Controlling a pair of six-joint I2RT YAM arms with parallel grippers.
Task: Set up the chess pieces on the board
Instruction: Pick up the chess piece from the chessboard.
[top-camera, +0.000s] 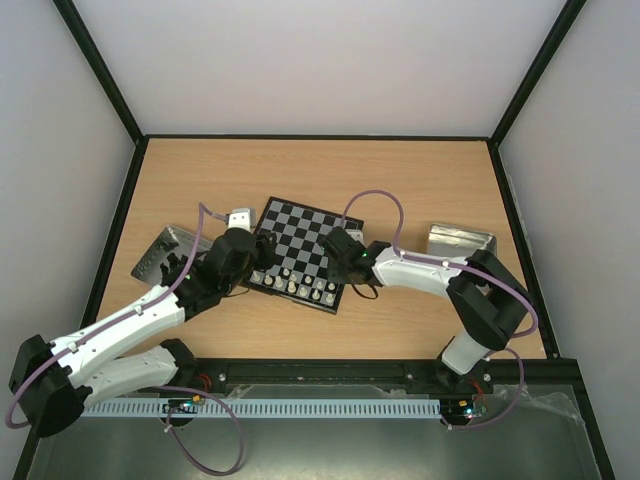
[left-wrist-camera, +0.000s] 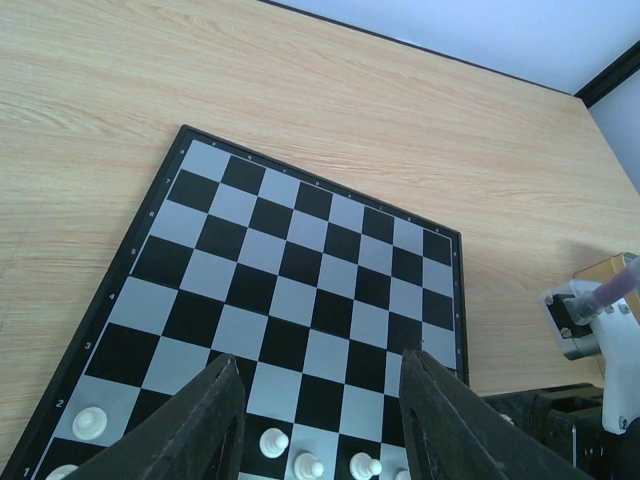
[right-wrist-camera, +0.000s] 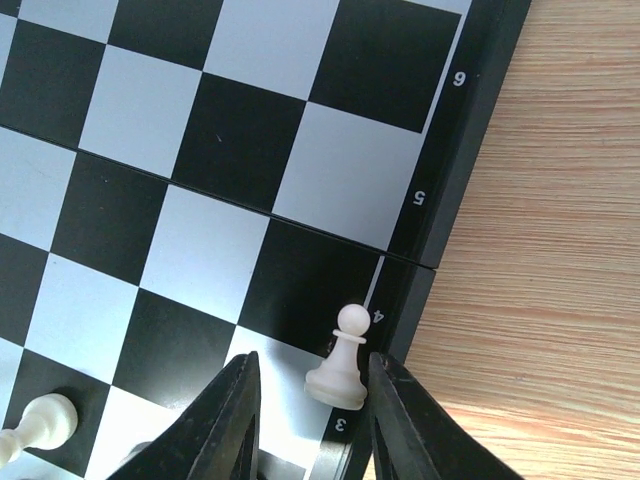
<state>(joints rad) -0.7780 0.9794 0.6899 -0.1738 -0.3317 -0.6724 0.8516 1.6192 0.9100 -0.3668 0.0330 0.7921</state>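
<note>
Gleaming cream, a round-headed pawn (right-wrist-camera: 342, 362) lies on its side on the chequered board (right-wrist-camera: 200, 150)

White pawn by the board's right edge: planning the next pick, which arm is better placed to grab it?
Right. The right tool straddles the pawn, one finger each side, at the board rim. The left tool hovers open above other white pieces.

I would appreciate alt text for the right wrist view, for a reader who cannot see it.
A white pawn lies on its side at the right edge of the board, beside rank marks 3 and 4, between the fingers of the right gripper, with a gap on its left. Another white piece sits lower left; wooden table fills the right.
</note>
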